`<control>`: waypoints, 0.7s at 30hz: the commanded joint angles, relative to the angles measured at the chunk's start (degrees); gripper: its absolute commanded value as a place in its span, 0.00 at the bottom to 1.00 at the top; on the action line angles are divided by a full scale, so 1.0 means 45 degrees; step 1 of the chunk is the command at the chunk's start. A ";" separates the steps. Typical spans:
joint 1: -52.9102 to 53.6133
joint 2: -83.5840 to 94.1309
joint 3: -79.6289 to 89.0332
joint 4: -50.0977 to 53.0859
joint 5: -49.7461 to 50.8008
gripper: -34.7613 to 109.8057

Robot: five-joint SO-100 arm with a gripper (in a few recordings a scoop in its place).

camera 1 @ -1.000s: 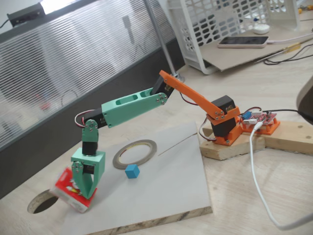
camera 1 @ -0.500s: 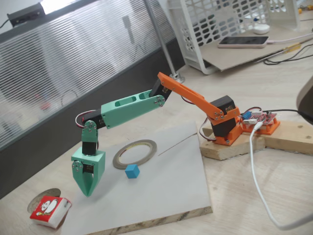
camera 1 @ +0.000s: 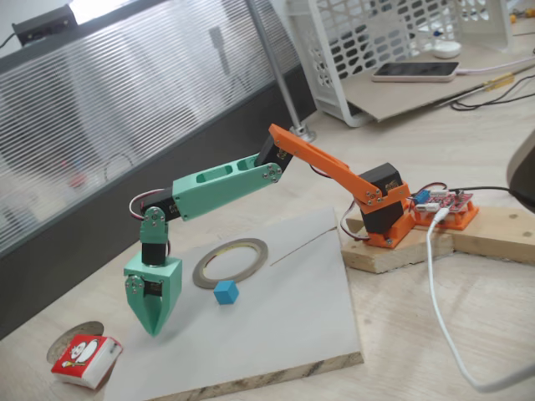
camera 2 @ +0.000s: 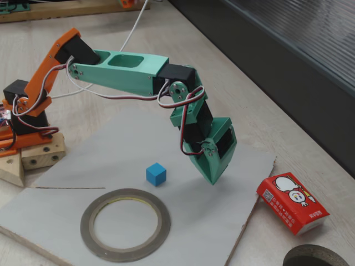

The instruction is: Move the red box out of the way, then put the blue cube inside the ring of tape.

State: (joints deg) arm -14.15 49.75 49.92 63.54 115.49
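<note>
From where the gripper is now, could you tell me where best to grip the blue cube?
Probably across two opposite side faces of the blue cube, coming straight down from above. It sits flat on the board, clear of the ring of tape, with open space on every side, and the gripper hangs just beside it.

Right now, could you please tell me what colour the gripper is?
Mint green; the gripper shows best in a fixed view, hanging shut above the board.

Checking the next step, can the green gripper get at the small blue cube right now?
Probably yes: the green gripper hangs shut beside the small blue cube, nothing between them; the red and white carton lies off the board.
</note>
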 commanded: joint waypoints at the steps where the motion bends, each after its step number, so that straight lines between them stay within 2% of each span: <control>1: -0.0117 0.1426 -0.0313 0.1797 0.0098 0.23; 5: -0.0020 0.3477 -0.0332 0.4941 0.0098 0.24; 8: 0.0000 0.4395 -0.0313 0.6484 0.0078 0.24; 16: 0.0000 0.4629 -0.0176 0.8047 0.0078 0.24; 21: 0.0000 0.4629 -0.0176 0.9941 0.0098 0.24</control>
State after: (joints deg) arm -14.24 67.15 49.83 103.71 115.31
